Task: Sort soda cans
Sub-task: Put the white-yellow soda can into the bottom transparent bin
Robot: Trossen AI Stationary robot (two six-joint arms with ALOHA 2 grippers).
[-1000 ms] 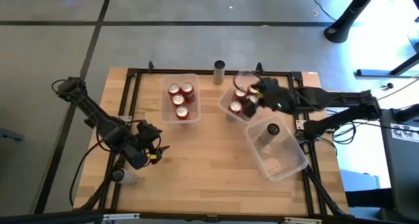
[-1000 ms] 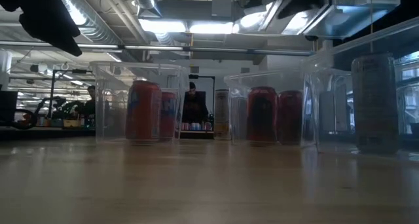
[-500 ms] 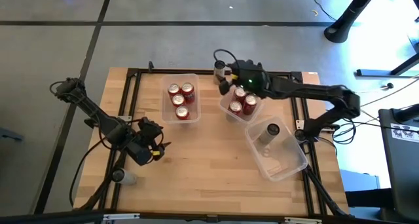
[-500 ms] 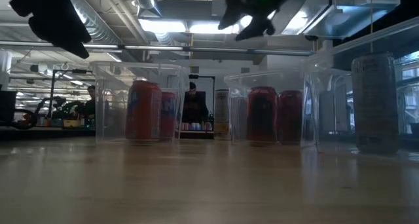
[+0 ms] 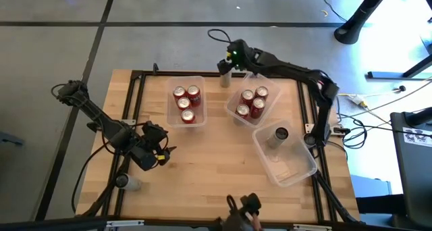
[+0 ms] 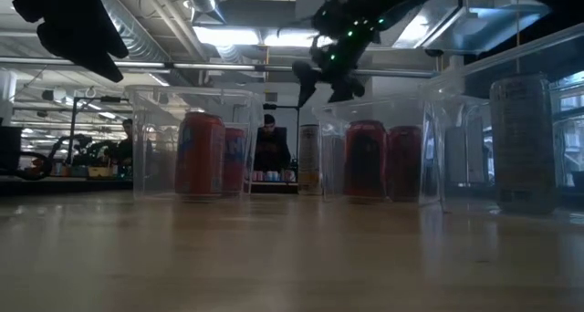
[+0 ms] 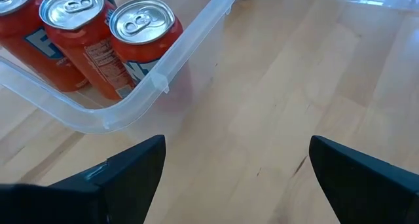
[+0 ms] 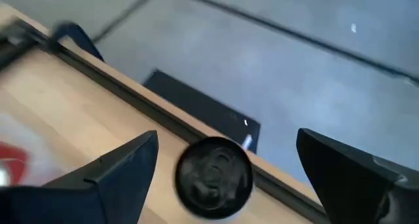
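At the far edge of the counter (image 5: 216,184), a lone dark can (image 5: 225,74) stands just inside the black frame rail, between two clear bins. The left bin (image 5: 185,101) holds four red cans (image 5: 186,101), the middle bin (image 5: 251,104) four red cans (image 5: 252,103), and the tilted right bin (image 5: 284,155) one grey can (image 5: 277,138). The right end effector (image 5: 231,61) hovers above the dark can, fingers spread and holding nothing; half a second ago it was over the middle bin's far corner. The left end effector (image 5: 156,155), also spread wide and empty, stays near the counter's left side.
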